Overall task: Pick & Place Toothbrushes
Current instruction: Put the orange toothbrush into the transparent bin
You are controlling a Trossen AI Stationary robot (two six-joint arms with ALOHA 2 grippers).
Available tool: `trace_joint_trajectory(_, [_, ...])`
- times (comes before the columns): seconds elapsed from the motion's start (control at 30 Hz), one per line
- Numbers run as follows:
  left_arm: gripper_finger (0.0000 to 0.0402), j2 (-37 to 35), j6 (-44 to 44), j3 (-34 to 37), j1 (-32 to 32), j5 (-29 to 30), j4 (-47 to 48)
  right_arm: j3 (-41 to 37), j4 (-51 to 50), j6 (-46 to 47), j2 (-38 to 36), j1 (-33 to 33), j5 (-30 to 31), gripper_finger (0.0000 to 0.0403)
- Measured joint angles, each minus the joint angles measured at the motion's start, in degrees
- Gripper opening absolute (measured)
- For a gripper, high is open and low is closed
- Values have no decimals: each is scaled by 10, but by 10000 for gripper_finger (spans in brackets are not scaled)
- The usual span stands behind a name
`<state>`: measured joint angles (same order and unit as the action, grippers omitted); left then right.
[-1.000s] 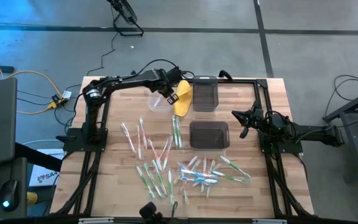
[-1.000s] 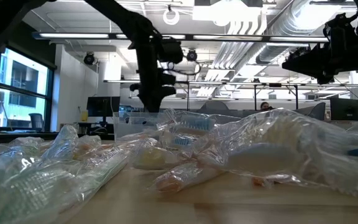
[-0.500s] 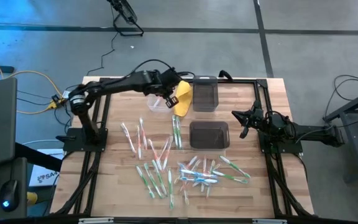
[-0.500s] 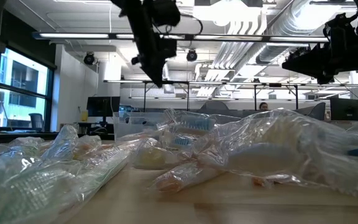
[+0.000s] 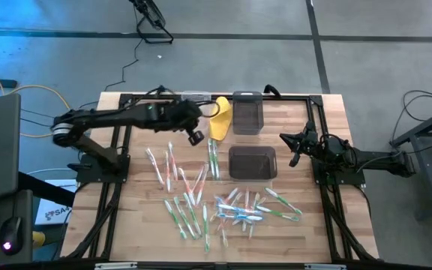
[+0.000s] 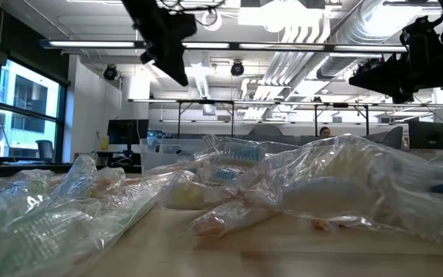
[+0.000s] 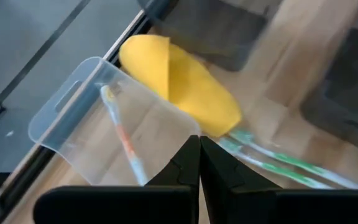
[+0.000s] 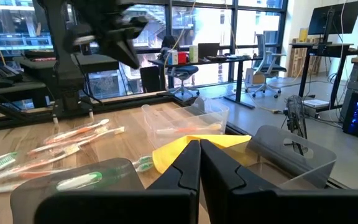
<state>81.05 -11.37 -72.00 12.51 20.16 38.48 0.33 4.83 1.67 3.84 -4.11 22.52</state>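
High view: left pincer [image 5: 194, 137] hangs clenched and empty above the surface [image 5: 321, 225], just at 7 o'clock of the clear bin [image 5: 191, 98] at the far edge. Toothbrushes [image 5: 193, 202] lie scattered across the near half, from 6 to 8 o'clock of the two dark bins [image 5: 253, 162]. Right pincer [image 5: 292, 148] waits, clenched, at 3 o'clock of the nearer dark bin.

Low view: bagged toothbrushes fill the foreground; both arms are raised clear of them.

Left wrist view: fingers pressed together, nothing between them. One orange-handled toothbrush [image 7: 124, 142] lies inside the clear bin, with the yellow object [image 7: 182, 85] just beside it.

Right wrist view: own fingers closed; the clear bin holds that one brush.

Judgement: one drop looks complete; step in hand is the return for another pick. Next move calls for parting the fingers, swinging towards the pile at 6 o'clock and descending on a single brush lying apart from its neighbours.
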Motion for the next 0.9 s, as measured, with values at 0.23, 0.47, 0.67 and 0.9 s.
trace_joint_trajectory(0.23, [0,-119,-39,110,-43,21,-55,0,0,0,0,0,0,2])
trace_joint_trajectory(0.47, [0,-219,-117,190,-90,77,-57,0,0,0,0,0,0,2])
trace_joint_trajectory(0.67, [0,-270,-226,210,-142,111,-16,0,1,0,0,0,0,2])
trace_joint_trajectory(0.9, [0,-277,-445,211,-198,130,117,0,1,0,0,0,0,2])
